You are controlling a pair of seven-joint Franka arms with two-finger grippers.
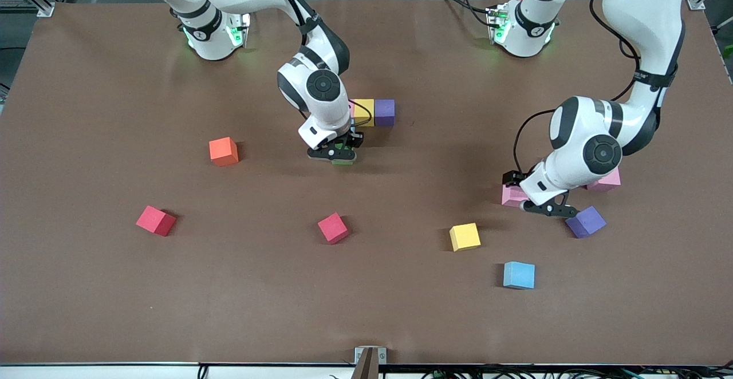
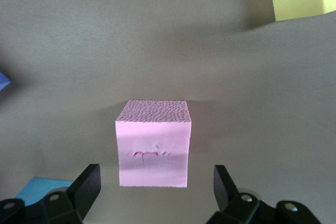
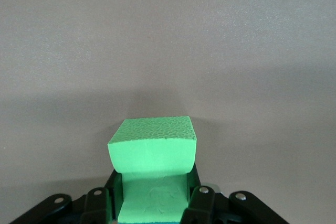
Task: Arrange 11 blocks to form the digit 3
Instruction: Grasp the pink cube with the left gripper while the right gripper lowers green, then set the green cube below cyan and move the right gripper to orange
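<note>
- Blocks, small matte foam cubes, lie scattered on the brown bench [image 1: 86,110]; a yellow cube [image 1: 363,112] and a purple cube [image 1: 384,112] touch side by side.
- Right end effector [image 3: 152,205]: fingers pressed onto a green foam cube [image 3: 153,153], squeezing it, close above the bench beside the yellow cube.
- Left end effector [image 2: 157,187]: fingers spread wide, flanking a pink foam cube [image 2: 153,142] without touching it.

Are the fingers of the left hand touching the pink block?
Apart. The left wrist view shows table surface between each of the left hand's fingers and the pink block.
</note>
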